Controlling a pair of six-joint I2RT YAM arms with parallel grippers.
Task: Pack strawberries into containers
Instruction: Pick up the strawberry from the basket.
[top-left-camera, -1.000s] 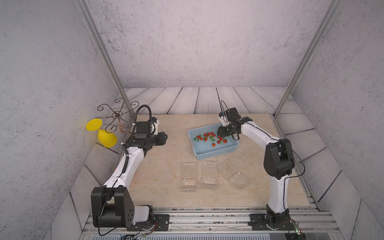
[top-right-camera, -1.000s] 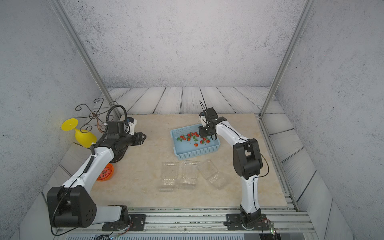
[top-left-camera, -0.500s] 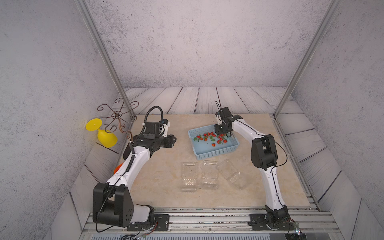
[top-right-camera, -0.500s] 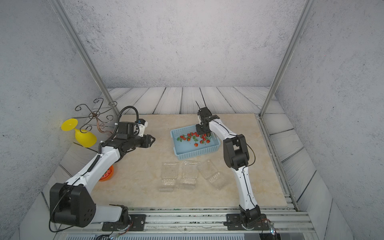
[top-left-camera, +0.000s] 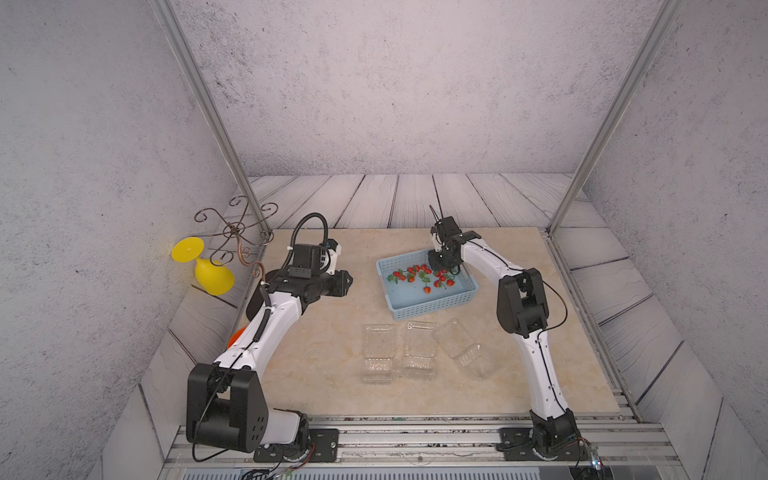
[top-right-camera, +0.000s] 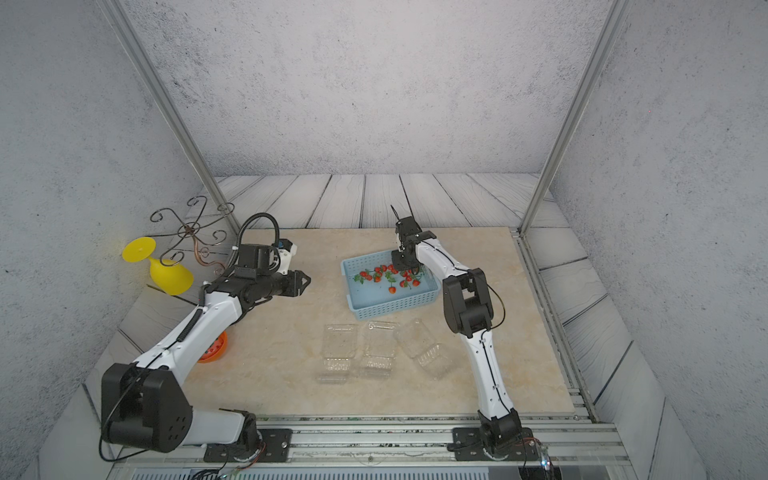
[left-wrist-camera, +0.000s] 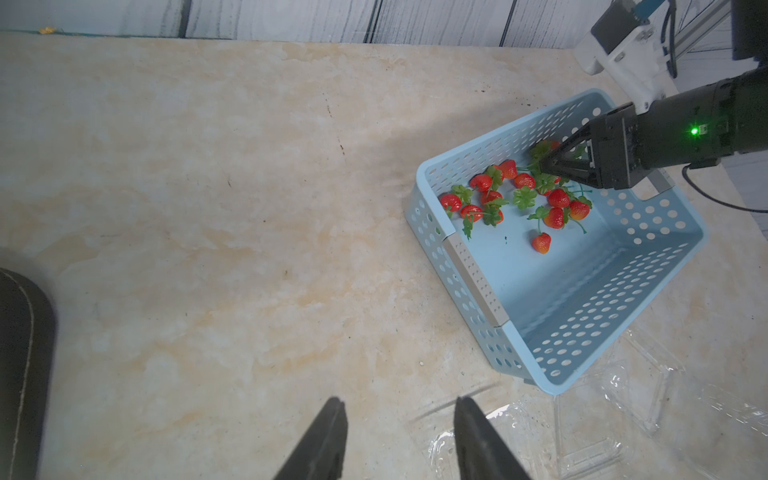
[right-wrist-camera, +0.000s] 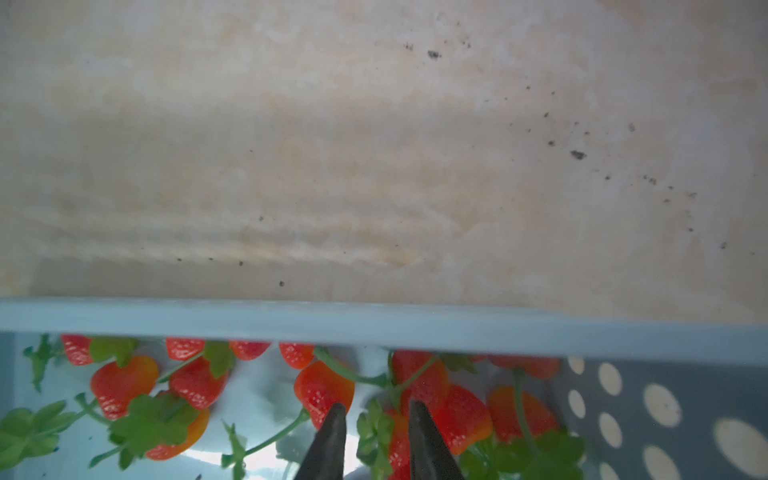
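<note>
Several red strawberries (top-left-camera: 419, 274) (top-right-camera: 386, 276) (left-wrist-camera: 519, 195) (right-wrist-camera: 195, 382) with green caps lie at the far end of a light blue perforated basket (top-left-camera: 432, 309) (top-right-camera: 390, 309) (left-wrist-camera: 473, 274). My right gripper (top-left-camera: 450, 271) (top-right-camera: 409, 272) (left-wrist-camera: 538, 162) (right-wrist-camera: 376, 411) reaches down into the basket. Its jaws stand narrow, with one berry's leafy cap between them. In front of the basket, three clear containers (top-left-camera: 378, 345) (top-left-camera: 420, 345) (top-left-camera: 457, 336) (top-right-camera: 340, 345) lie with lids open. My left gripper (top-left-camera: 345, 282) (top-right-camera: 303, 282) (left-wrist-camera: 399, 419) hovers open and empty over bare table, left of the basket.
A yellow goblet (top-left-camera: 212, 274) and a wire stand (top-left-camera: 237, 232) sit at the far left edge. An orange bowl (top-right-camera: 214, 347) shows partly under my left arm. Metal frame posts (top-left-camera: 208, 112) rise at the back corners.
My left gripper has moved right, toward the middle of the table. My right arm has folded and lowered its gripper among the berries, and its jaws have narrowed.
</note>
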